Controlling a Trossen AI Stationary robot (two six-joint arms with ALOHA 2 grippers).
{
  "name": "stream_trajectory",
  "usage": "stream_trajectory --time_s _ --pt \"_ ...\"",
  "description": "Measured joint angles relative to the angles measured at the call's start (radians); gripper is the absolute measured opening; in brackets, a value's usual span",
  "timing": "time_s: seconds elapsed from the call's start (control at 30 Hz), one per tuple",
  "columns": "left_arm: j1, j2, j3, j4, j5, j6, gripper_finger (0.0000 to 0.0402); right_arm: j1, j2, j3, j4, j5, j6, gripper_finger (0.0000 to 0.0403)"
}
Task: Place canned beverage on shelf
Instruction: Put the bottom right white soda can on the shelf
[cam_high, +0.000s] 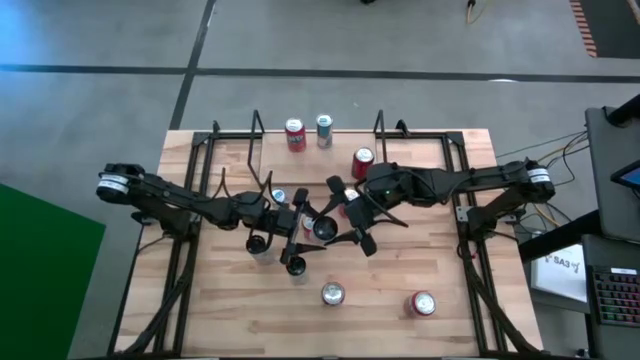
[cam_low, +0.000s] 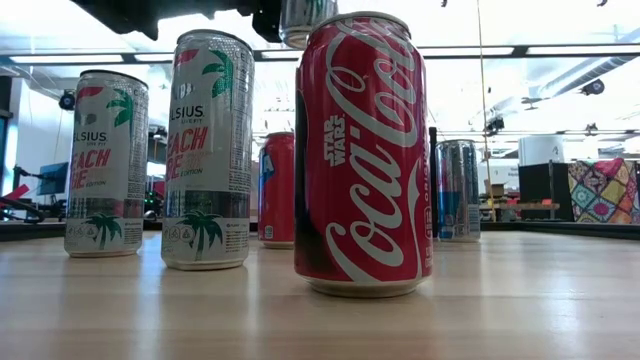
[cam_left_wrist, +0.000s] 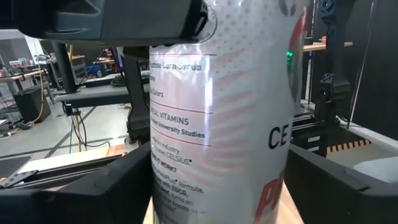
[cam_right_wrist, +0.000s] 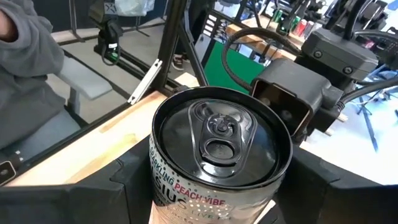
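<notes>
A slim white Celsius can (cam_right_wrist: 217, 155) hangs upright over the middle of the table (cam_high: 318, 226), its base showing at the top of the low view (cam_low: 305, 22). My right gripper (cam_high: 335, 215) comes from the table's right and is shut on the can. My left gripper (cam_high: 300, 228) comes level from the left. It is open, and its fingers (cam_left_wrist: 93, 186) stand close on either side of the can's lower body (cam_left_wrist: 217, 137). The shelf (cam_high: 257, 130), thin black rods on a wooden floor, stands at the far edge with a red can (cam_high: 295, 133) and a silver can (cam_high: 324, 128) in it. My right gripper pinches the can's upper wall just under the rim (cam_right_wrist: 154, 171) between its two fingers (cam_right_wrist: 336, 186). The fingers come from the table's right, slanting slightly down. The can stands upright in the hold, top up, lifted clear of the table.
A red Coca-Cola can (cam_low: 365, 150) and two Celsius cans (cam_low: 207, 150) (cam_low: 105, 165) stand on the near part of the table. Another red can (cam_high: 362, 160) stands by the right arm. Black side frames (cam_high: 190, 200) (cam_high: 465, 210) flank the table. A person's grey sleeve (cam_right_wrist: 25, 74) shows beyond.
</notes>
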Motion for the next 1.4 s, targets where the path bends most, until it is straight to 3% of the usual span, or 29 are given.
stream_trajectory --time_s 0.2,0.33,0.57,0.73,0.87,1.2,1.4 --pt "0.004 -0.001 0.0 -0.001 -0.001 -0.003 0.0231 0.0 0.0 0.0 -0.001 0.002 0.006 0.0252" --pt "0.005 -0.002 0.0 -0.008 -0.021 -0.008 0.023 0.001 -0.002 0.0 -0.009 0.04 0.042 0.0283" --pt "0.0 -0.028 -0.001 -0.071 -0.249 0.053 0.0244 -0.001 -0.031 0.001 -0.02 0.213 0.13 0.0316" --pt "-0.006 -0.064 -0.001 -0.153 -0.501 0.099 0.0246 0.003 -0.071 0.005 -0.041 0.386 0.153 0.0318" --pt "-0.005 -0.067 -0.002 -0.209 -0.595 0.109 0.0247 0.002 -0.079 0.011 -0.083 0.438 0.185 0.0318" --pt "-0.006 -0.072 -0.002 -0.189 -0.61 0.119 0.0248 0.002 -0.074 0.024 -0.16 0.563 0.256 0.0319" --pt "-0.004 -0.072 -0.002 -0.184 -0.611 0.116 0.0248 0.002 -0.074 0.024 -0.177 0.563 0.276 0.0319"
